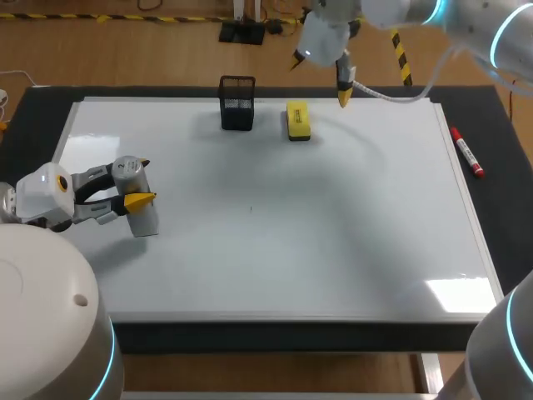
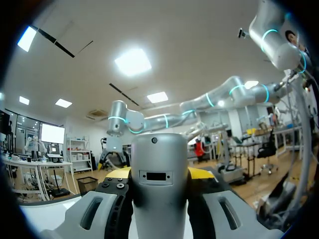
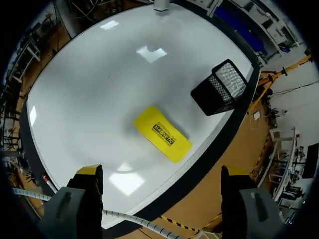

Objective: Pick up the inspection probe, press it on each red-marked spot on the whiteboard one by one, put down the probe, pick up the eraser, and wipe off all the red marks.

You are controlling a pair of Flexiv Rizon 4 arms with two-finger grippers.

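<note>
The left hand [image 1: 133, 198] is clamped on the inspection probe [image 1: 145, 221], a smooth grey cylinder that stands roughly upright over the near-left part of the whiteboard [image 1: 333, 217]; whether its lower end touches the whiteboard I cannot tell. The right hand [image 3: 160, 184] hangs with its fingers spread wide and nothing between them, above the whiteboard's far edge. The yellow eraser [image 1: 298, 120] lies flat on the whiteboard close to that far edge, with a black mesh basket [image 1: 237, 102] just beside it. A red marker [image 1: 467, 152] rests on the dark surface [image 1: 496, 200] just off the whiteboard's right edge. I can make out no red marks on the whiteboard, so the first risk is pressing at a wrong spot, or wiping where nothing shows. The probe looks slick and tall: a push that is not square could let it slide in the grip, and set down carelessly it may topple and roll. Going for the eraser, the right hand could clip the basket
</note>
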